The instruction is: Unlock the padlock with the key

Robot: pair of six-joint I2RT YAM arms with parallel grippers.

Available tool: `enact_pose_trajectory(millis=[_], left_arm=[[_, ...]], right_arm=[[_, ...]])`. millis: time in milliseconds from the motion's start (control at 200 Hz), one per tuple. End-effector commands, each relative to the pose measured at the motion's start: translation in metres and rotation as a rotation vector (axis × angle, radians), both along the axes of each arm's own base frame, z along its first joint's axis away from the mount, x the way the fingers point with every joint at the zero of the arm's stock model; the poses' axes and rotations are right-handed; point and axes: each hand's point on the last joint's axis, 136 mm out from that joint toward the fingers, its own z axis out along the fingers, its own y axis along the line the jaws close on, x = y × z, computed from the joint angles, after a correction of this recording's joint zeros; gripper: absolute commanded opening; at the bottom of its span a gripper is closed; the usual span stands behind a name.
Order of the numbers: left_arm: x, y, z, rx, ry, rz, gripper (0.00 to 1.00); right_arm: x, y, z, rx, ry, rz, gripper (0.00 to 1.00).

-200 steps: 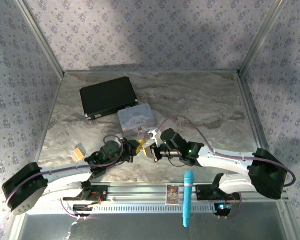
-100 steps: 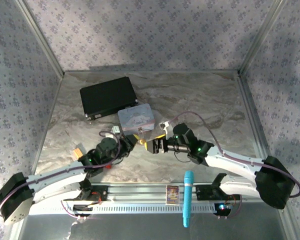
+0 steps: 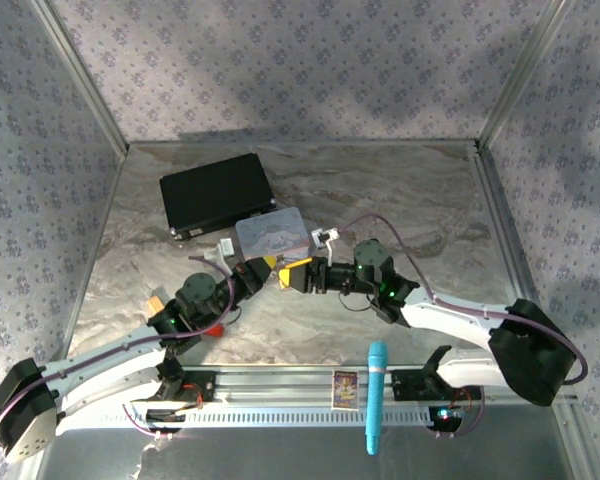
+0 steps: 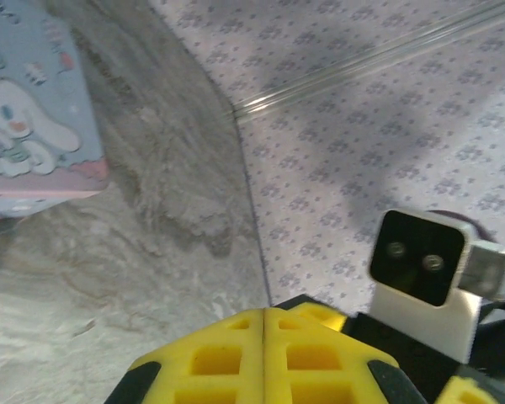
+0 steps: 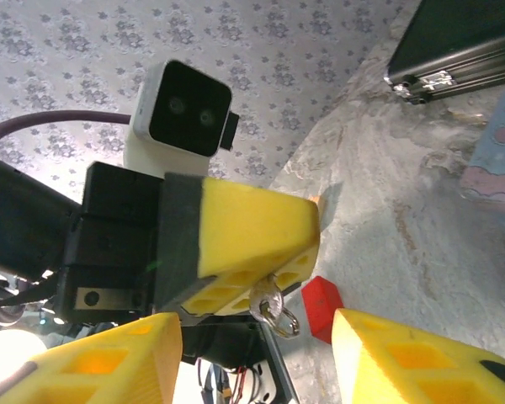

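Note:
My left gripper (image 3: 264,268) is shut on the key (image 5: 268,296), a small silvery key whose head and ring (image 5: 286,321) stick out from between the yellow pads. In the left wrist view the left gripper (image 4: 263,324) has its pads pressed flat together. My right gripper (image 3: 294,276) faces it from the right and is open. In the right wrist view, the right gripper (image 5: 257,332) has one fingertip on each side of the key without touching it. The padlock is hidden.
A pastel tin (image 3: 272,232) lies just behind both grippers, with a black case (image 3: 217,192) further back left. A small red block (image 5: 320,303) sits on the marble below the key. A tan ridged piece (image 3: 155,302) lies left. A blue tool (image 3: 377,395) rests on the front rail.
Both grippers have moved away from the near edge toward the tin. The left arm has stretched out further. The right gripper, shut a second ago, now stands open round the key.

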Motion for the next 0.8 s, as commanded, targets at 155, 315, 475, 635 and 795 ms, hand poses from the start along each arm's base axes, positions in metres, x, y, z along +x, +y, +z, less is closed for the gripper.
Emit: enact_pose_trajectory(millis=[155,315,475,635,795], left_arm=[[-0.002,-0.003,0.042,-0.099,-0.114,-0.023,0.00],[-0.002,-0.005,0.043,-0.119,-0.105,-0.033,0.00],[-0.002,-0.005,0.043,-0.129,-0.103,-0.033,0.00],[-0.003,-0.006,0.041,-0.128,-0.095,-0.037,0.00],[-0.002,-0.005,0.033,-0.114,-0.071,-0.036,0.00]], right_arm=[[-0.008,0.014,0.031,0.108,-0.040,0.066,0.41],[-0.003,0.018,0.034,0.126,-0.036,0.058,0.31],[-0.002,0.026,0.030,0.124,-0.018,0.084,0.21],[0.004,0.022,0.025,0.133,-0.013,0.042,0.11],[0.003,0.019,0.022,0.126,-0.005,0.048,0.01]])
